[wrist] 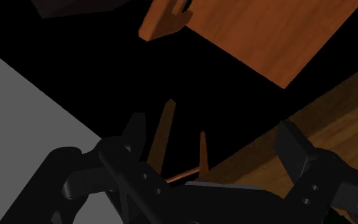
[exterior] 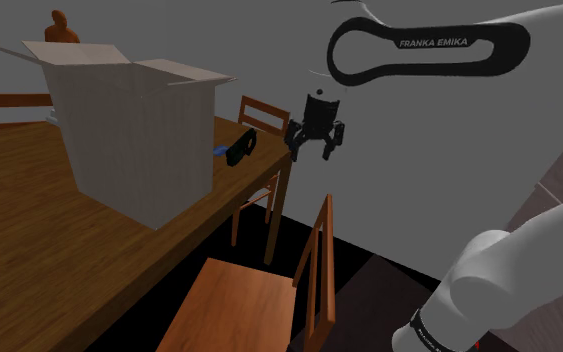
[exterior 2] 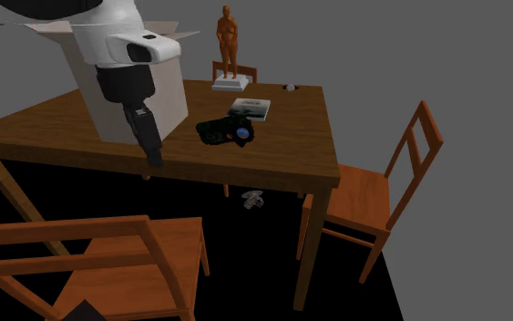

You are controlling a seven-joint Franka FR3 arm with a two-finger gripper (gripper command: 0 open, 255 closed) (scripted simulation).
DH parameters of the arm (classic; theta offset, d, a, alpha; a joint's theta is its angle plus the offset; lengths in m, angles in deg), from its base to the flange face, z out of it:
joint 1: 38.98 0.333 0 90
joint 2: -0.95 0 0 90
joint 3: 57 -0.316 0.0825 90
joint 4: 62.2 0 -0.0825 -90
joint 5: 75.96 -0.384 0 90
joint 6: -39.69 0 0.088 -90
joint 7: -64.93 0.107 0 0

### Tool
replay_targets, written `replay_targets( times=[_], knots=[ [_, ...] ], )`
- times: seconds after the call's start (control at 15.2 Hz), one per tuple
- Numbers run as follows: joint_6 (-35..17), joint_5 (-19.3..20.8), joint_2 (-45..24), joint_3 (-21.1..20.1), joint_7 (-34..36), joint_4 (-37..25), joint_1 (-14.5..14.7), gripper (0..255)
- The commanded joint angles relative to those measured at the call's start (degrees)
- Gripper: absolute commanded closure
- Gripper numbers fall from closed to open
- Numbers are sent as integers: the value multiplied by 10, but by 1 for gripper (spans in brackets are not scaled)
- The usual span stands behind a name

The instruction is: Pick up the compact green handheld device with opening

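The device [exterior: 241, 147] is a small dark, greenish-black body with a round blue-rimmed opening [exterior 2: 227, 132]. It lies on the wooden table [exterior: 29, 190] near one edge, close to the big box. My black gripper [exterior: 314, 152] hangs off the table's edge, to the shoulder view's right of the device and apart from it. In the second exterior view the gripper [exterior 2: 152, 153] is in front of the table's near edge, left of the device. The wrist view has the fingers [wrist: 136, 137] standing wide apart with nothing between them, over the table's edge [wrist: 343, 121].
A large open cardboard box [exterior: 134, 130] stands on the table beside the device. A book [exterior 2: 250, 108] and an orange figurine [exterior 2: 228, 41] sit further back. Wooden chairs [exterior: 259, 300] [exterior 2: 373, 196] stand around the table. A small object [exterior 2: 252, 199] lies on the floor underneath.
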Motion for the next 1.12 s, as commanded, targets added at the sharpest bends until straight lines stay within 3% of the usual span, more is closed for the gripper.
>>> replay_targets(
  times=[0.0,0.59,1.06],
  knots=[
    [-5,-1,-50,-14,57,-43,-7,0],
    [9,23,-267,-44,289,-267,-13,0],
    [65,45,-454,-26,437,-510,8,0]
  ],
)
